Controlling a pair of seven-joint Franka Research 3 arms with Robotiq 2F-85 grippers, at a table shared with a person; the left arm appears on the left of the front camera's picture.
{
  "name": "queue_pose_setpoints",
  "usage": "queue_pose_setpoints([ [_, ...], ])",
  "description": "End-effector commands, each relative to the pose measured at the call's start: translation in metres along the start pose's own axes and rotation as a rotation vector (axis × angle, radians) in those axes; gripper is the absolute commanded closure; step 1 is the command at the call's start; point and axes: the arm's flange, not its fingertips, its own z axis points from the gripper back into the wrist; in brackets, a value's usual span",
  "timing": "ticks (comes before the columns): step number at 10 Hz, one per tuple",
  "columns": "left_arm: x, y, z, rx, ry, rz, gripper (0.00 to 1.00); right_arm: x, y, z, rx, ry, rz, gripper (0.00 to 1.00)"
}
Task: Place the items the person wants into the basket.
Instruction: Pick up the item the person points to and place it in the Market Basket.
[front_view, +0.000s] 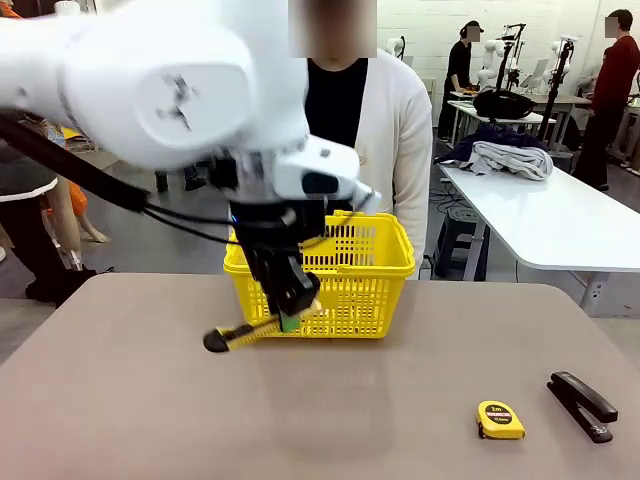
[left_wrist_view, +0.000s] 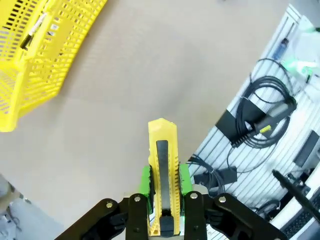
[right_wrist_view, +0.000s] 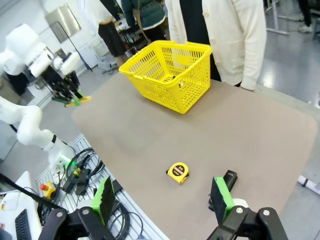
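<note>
- The left gripper (left_wrist_view: 164, 187) is clamped on the yellow-and-black utility knife (left_wrist_view: 163, 172); its green pads (left_wrist_view: 145, 182) press the two long sides of the knife body.
- In the front view the knife (front_view: 243, 335) sticks out sideways from the fingers, above the table (front_view: 150, 420), with its black end toward the robot's left.
- The gripper (front_view: 289, 318) hangs just in front of the near wall of the yellow basket (front_view: 360, 280), well above the height of its base.
- In the right wrist view a pen (right_wrist_view: 172, 79) lies inside the basket.
- The basket stands near the far edge of the table, in front of the person (front_view: 385, 130) in the white cardigan.
- The table in front of the basket is bare brown surface.
- The right gripper (right_wrist_view: 162, 197) stands with its fingers wide apart and nothing between them, over the near edge of the table.
- A yellow tape measure (right_wrist_view: 177, 172) and a black stapler (right_wrist_view: 227, 181) lie near it, well apart from the basket.
</note>
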Motion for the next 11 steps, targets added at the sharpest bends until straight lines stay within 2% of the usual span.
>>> queue_pose_setpoints([
  [1,-0.005,0.012,0.006,-0.075,0.022,-0.050,0.92,0.002,-0.001,-0.001,0.014,-0.026,0.014,0.00],
  [5,-0.013,0.019,0.013,-0.117,0.011,-0.090,0.92,0.002,-0.001,-0.001,0.014,-0.026,0.014,0.00],
  [10,-0.009,0.018,0.014,-0.085,0.012,-0.071,0.92,0.002,-0.001,-0.001,0.014,-0.026,0.014,0.00],
  [11,-0.009,0.018,0.014,-0.088,0.012,-0.071,0.74,0.002,-0.001,-0.001,0.014,-0.026,0.014,0.00],
])
